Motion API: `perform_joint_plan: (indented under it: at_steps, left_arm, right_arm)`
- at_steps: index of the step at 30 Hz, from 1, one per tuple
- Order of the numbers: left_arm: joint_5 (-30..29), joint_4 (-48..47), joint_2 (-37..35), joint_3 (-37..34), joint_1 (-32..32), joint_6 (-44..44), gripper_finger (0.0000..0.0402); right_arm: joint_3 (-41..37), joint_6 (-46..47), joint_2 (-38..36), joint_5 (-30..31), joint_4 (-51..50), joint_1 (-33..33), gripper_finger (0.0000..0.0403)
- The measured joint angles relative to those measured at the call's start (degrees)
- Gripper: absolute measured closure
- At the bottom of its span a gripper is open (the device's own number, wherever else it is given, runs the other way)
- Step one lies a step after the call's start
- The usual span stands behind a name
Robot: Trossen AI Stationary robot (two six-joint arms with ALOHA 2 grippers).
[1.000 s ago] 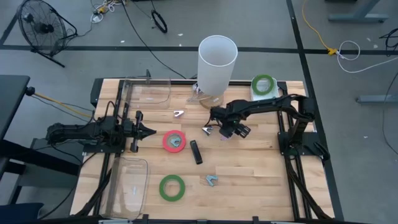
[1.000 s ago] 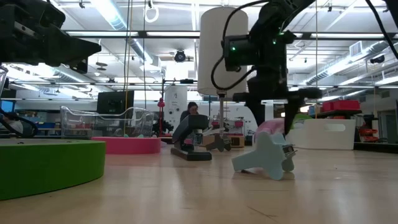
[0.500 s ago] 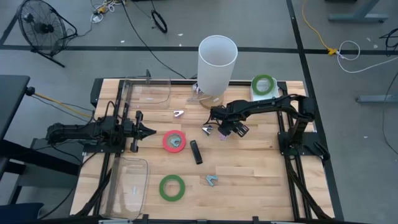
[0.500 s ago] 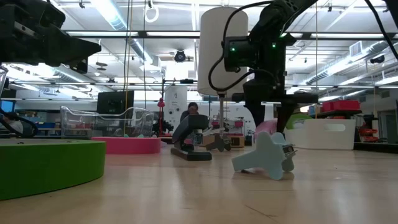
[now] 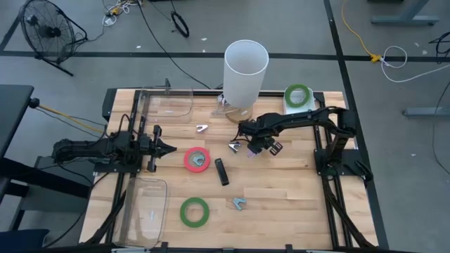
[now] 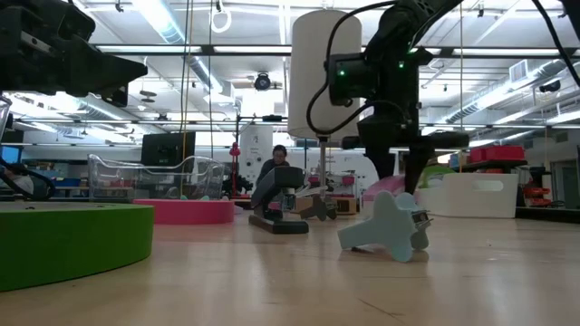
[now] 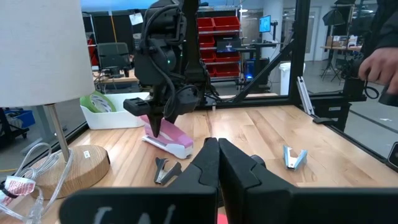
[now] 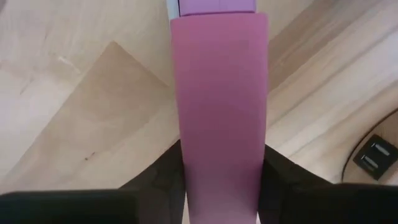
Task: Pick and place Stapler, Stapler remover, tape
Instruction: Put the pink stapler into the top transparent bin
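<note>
A pink stapler (image 7: 171, 135) lies on its white base mid-table, in front of the lamp. My right gripper (image 5: 254, 147) points down over it, with a finger on each side. A black stapler (image 5: 222, 171) lies nearer the front. Staple removers lie loose: a silver one (image 5: 202, 128), another (image 5: 235, 146) beside the right gripper, and a blue one (image 5: 240, 204). Red tape (image 5: 197, 159) and green tape (image 5: 194, 211) lie flat on the table. Another green tape (image 5: 297, 95) sits on a white tray. My left gripper (image 5: 171, 147) waits shut at the table's left, pointing level. My right gripper pinches the pink stapler's two long sides (image 8: 186, 158) between its two fingers (image 8: 163, 171). The fingers come from above, pointing down, and lie across the stapler. The stapler still rests with its base on the table (image 7: 180, 148).
A white lamp (image 5: 246, 67) on a wooden foot stands just behind the right gripper. Two clear plastic containers (image 5: 169, 104) (image 5: 146, 207) sit at the table's left. In the room beyond the table, a person's hand (image 7: 379, 62) shows.
My right gripper has stayed over the pink stapler and drawn its fingers together until they meet the stapler's sides. The stapler has moved slightly.
</note>
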Motion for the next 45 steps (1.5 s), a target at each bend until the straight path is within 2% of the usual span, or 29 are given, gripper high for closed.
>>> perform_joint_plan:
  at_steps: [11, 24, 34, 41, 45]
  left_arm:
    - [0.0, 0.0, 0.0, 0.0, 0.0, 0.0, 0.0399]
    - [0.0, 0.0, 0.0, 0.0, 0.0, 0.0, 0.0399]
    - [0.0, 0.0, 0.0, 0.0, 0.0, 0.0, 0.0399]
    - [-0.3, 0.0, 0.0, 0.0, 0.0, 0.1, 0.0399]
    - [-4.0, 0.0, 0.0, 0.0, 0.0, 4.1, 0.0399]
  right_arm:
    - [3.3, 8.5, -6.6, -3.8, -0.1, 2.0, 0.0272]
    - [16.8, 21.0, -13.1, -10.8, 6.1, 2.2, 0.0272]
    - [27.4, 30.3, -13.8, -14.9, 12.4, 2.4, 0.0272]
    - [28.8, 36.6, -13.8, -19.0, 19.7, 2.4, 0.0272]
    - [28.8, 40.9, -13.8, -21.3, 22.5, 2.4, 0.0272]
